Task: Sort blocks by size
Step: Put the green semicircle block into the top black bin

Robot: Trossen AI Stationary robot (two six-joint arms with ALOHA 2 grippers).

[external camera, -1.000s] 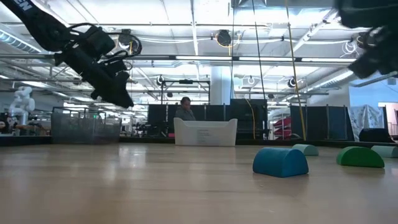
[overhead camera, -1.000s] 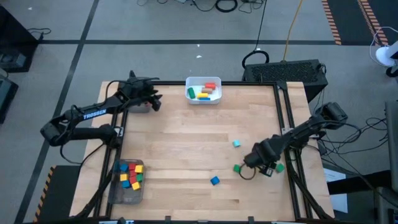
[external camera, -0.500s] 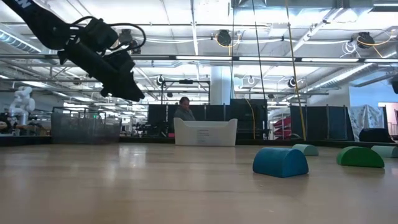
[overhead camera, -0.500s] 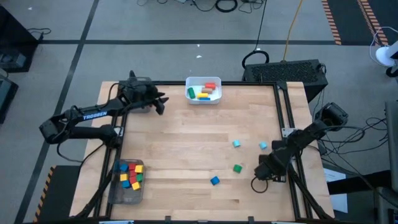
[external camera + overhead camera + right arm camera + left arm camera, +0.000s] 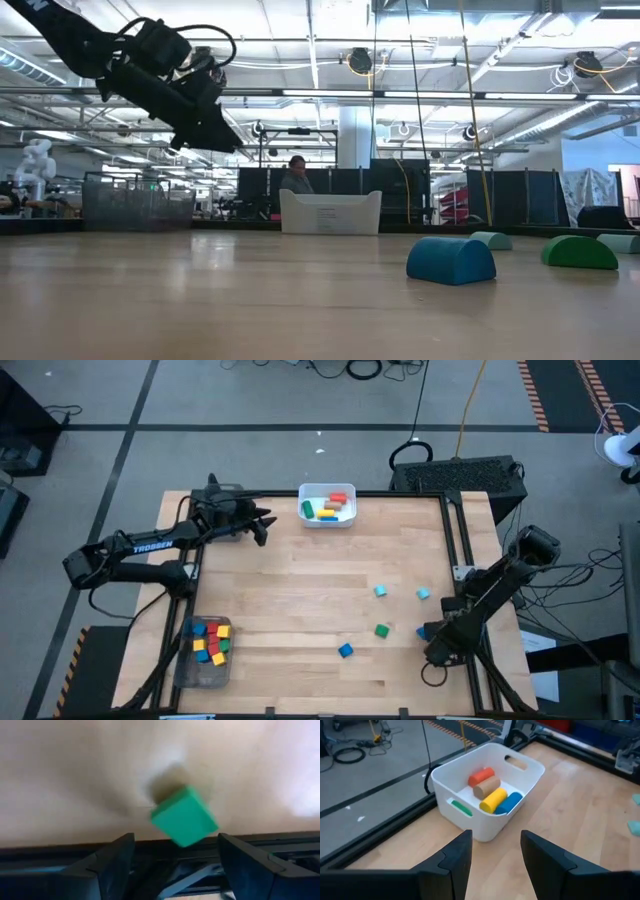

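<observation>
Right gripper (image 5: 432, 632) has spread wide, dropping the green block (image 5: 184, 817); left gripper (image 5: 262, 525) stays part-open, empty.

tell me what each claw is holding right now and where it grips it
Nothing is held. The left claw hangs open and empty near the white bin; the right claw is open, a green block loose ahead.

Left pincer (image 5: 262, 528) hovers open near the far edge; right pincer (image 5: 432, 632) open, low at right.

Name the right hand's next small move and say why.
Probably ease the right hand forward around the green cube, then close. Its fingers stand open and empty, and the cube lies just ahead, lined up with the gap between them.
</observation>
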